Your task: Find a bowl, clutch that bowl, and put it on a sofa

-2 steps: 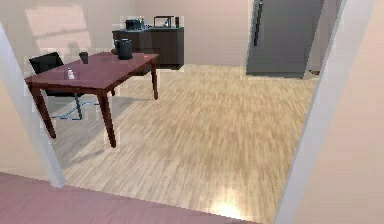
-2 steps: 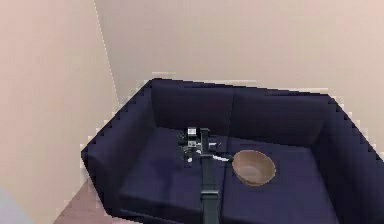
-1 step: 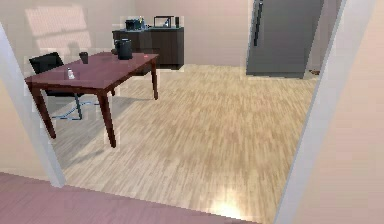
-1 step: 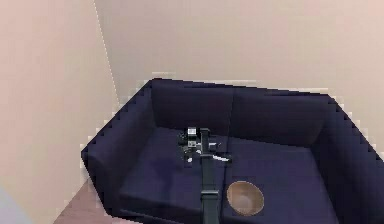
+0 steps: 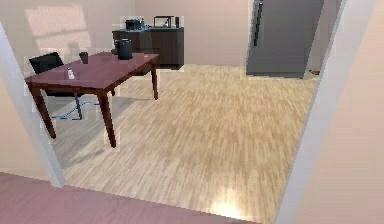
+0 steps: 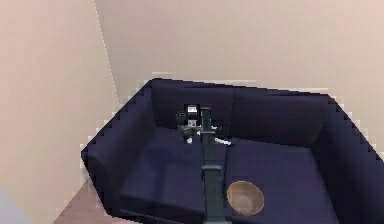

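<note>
A dark navy sofa (image 6: 160, 160) stands against a pale wall in the arm side view. A brown bowl (image 6: 244, 197) lies on its seat cushion near the bottom, just right of the arm's dark bar (image 6: 210, 180). The gripper (image 6: 187, 127) is farther up, in front of the sofa's backrest, with the two white marked squares (image 6: 205, 122) beside it. I cannot tell whether it holds anything. The bowl lies well below the gripper's far end in the picture.
The forward view looks through a doorway with a pale frame (image 5: 30, 110) onto wood floor (image 5: 210, 120). A dark red table (image 5: 100, 72) with a black chair (image 5: 50, 65) stands at the left. A counter (image 5: 160, 45) and a grey fridge (image 5: 283, 38) line the back wall.
</note>
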Available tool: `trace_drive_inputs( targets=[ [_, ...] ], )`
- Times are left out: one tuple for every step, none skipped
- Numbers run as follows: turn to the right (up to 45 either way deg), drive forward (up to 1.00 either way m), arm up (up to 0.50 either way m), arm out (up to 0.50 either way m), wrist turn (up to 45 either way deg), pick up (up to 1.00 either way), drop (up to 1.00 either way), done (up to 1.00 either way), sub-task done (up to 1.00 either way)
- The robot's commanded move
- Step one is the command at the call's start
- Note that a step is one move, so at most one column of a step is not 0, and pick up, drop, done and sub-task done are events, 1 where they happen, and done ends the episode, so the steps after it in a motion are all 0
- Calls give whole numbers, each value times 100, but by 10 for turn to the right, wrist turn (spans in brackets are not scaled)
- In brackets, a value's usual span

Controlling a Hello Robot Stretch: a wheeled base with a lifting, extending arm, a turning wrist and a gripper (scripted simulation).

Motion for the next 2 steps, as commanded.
trace_drive_inputs(
  targets=[
    [0, 0, 0, -8, 0, 0, 0, 0, 0],
    [0, 0, 0, 0, 0, 0, 0, 100, 0]
  ],
)
